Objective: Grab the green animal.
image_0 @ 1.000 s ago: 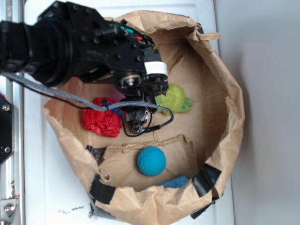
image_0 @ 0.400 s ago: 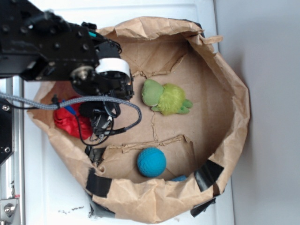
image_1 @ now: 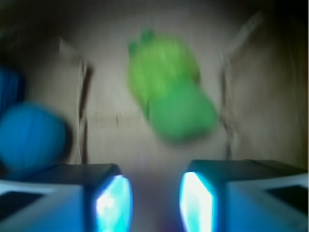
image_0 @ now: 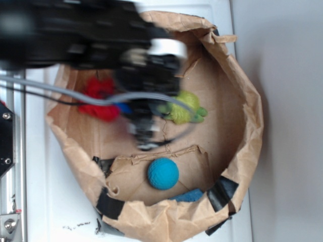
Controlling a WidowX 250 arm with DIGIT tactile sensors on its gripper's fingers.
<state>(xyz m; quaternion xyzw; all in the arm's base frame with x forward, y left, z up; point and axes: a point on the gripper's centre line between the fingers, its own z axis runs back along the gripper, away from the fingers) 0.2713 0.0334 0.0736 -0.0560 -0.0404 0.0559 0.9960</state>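
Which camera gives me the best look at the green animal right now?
The wrist view: the green animal lies whole and unobstructed ahead of the end effector, though blurred. In the exterior view the arm covers its head end, leaving only the fuzzy body showing.

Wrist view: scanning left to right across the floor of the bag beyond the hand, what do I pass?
Blue ball at the far left → a bare stretch of brown paper bag floor → green animal, lying ahead of the gap between the hand's open fingers.
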